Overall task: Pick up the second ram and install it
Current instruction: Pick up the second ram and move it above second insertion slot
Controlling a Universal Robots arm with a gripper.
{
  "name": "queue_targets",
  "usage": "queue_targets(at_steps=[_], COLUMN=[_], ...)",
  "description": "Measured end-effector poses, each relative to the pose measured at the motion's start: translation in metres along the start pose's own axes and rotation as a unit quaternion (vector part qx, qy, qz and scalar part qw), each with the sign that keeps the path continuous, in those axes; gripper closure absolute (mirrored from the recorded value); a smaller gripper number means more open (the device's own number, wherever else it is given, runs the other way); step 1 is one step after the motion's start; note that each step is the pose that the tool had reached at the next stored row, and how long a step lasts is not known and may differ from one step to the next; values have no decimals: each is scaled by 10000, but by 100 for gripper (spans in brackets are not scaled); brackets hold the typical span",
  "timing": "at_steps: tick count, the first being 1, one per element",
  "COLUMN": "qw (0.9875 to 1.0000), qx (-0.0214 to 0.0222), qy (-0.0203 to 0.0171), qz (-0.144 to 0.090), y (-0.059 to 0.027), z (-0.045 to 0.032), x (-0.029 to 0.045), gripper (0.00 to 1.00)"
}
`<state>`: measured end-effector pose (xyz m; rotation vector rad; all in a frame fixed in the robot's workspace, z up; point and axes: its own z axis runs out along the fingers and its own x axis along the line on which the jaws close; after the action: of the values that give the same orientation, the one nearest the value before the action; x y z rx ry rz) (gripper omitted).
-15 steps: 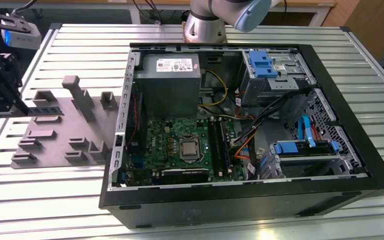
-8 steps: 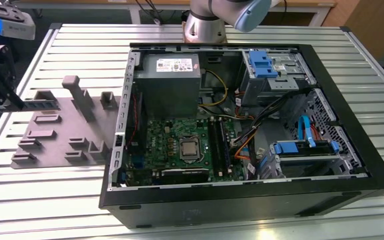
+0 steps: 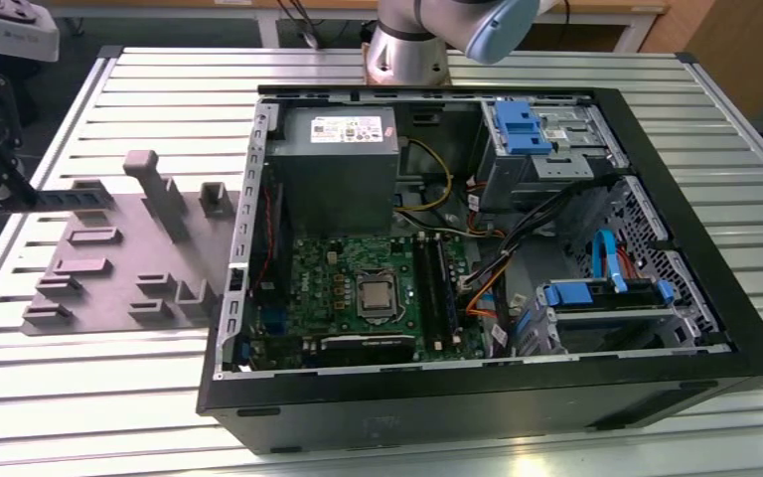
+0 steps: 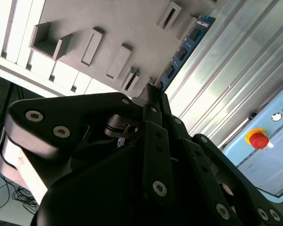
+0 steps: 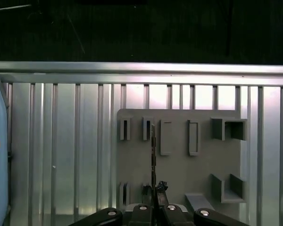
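Over the grey holder tray [image 5: 177, 176], at the exterior view's left and well apart from the open computer case [image 3: 488, 397], the gripper [image 4: 152, 96] is clamped on the second ram [image 4: 183, 54]. In the second wrist view the fingers pinch one end of the blue stick. The rest of it, black chips showing, runs out free beyond them. In the first wrist view the stick appears edge-on as a thin line lying among the tray's narrow slots. Whether its free end is clear of them I cannot tell.

Done well, this step is a straight pull away from the tray with no twist, I judge, so that the board's edge does not drag on a slot wall. With the hold at one end, the free length acts as a lever. A slow, smooth move should stop it from swinging or creeping in the pinch. The squeeze should be firm on the flat faces but no harder than needed, since the chips sit proud of the board.

Orientation matters too. The long black memory slots [image 3: 432, 283] lie on the motherboard [image 3: 342, 288] just right of the processor socket in the exterior view, running near to far. Loose cables [image 3: 488, 288] lie close on their right. Holding the stick square and unrotated in the fingers keeps that alignment easy. Whether one slot is already filled I cannot tell.
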<state>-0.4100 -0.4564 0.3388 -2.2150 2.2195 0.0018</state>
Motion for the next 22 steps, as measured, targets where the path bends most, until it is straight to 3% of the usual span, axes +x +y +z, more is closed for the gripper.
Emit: queue_targets(at_steps=[8,22], qw=[10000,10000], qx=[0,1], qy=[0,0], qz=[0,0], y=[0,-2], z=[-154,-521], x=[-1,-3], gripper=[86,86])
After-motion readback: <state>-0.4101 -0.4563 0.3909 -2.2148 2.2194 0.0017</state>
